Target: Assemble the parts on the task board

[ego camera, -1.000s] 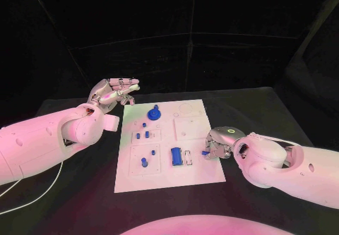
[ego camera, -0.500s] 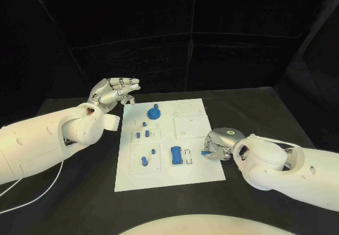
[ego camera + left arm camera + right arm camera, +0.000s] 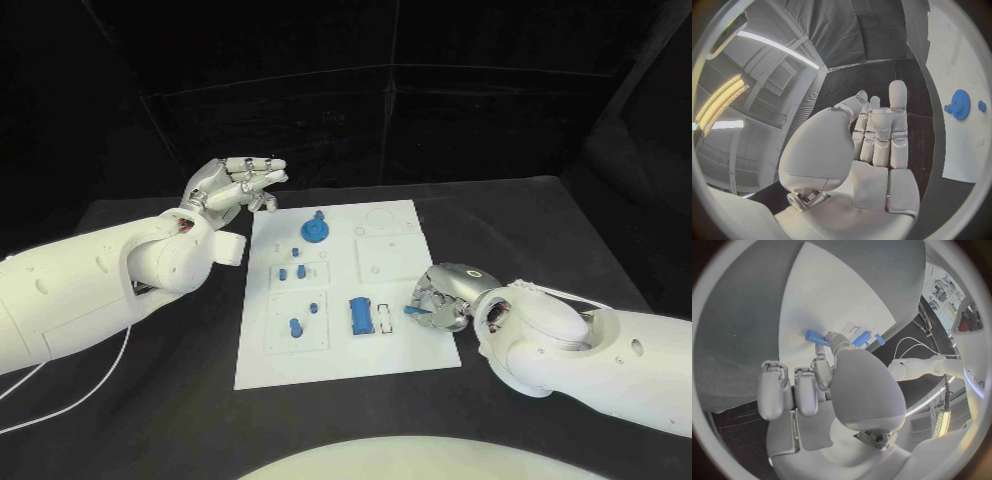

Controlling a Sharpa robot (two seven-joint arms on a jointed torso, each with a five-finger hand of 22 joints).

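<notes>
Head view | right hand (image 3: 438, 304) pinches blue part (image 3: 414, 311) over task board (image 3: 346, 372) | left hand (image 3: 231, 185) empty, fingers apart

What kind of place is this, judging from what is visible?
Probably a robotics test cell: black curtains enclose a black table, a white task board carries small blue parts, and ceiling strip lights appear in the left wrist view.

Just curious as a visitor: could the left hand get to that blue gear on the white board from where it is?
Probably yes. The left hand is empty and raised beside the task board, and nothing lies between it and the blue gear.
</notes>
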